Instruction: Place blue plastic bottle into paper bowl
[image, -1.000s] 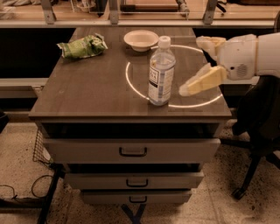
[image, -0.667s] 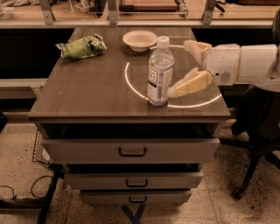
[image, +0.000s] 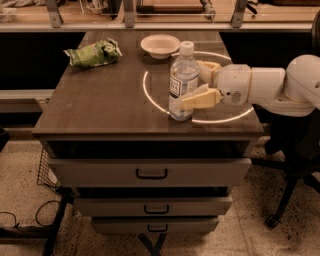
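The blue plastic bottle (image: 183, 80), clear with a white cap and a white-and-blue label, stands upright on the wooden table (image: 100, 105) near its front right. The paper bowl (image: 160, 45) sits empty at the back middle of the table, behind the bottle. My gripper (image: 193, 84) reaches in from the right with its fingers open, one finger (image: 200, 99) in front of the bottle's lower half and the other behind it. The bottle stands between the fingers, which do not look closed on it.
A crumpled green snack bag (image: 93, 52) lies at the back left. A bright ring of light (image: 150, 92) is cast on the tabletop around the bottle. Drawers (image: 150, 172) are below the top. An office chair base (image: 287, 200) stands at the right. A rail (image: 150, 25) runs behind.
My gripper has moved left toward the bottle, from beside it to straddling it. The bottle and the bowl have not moved.
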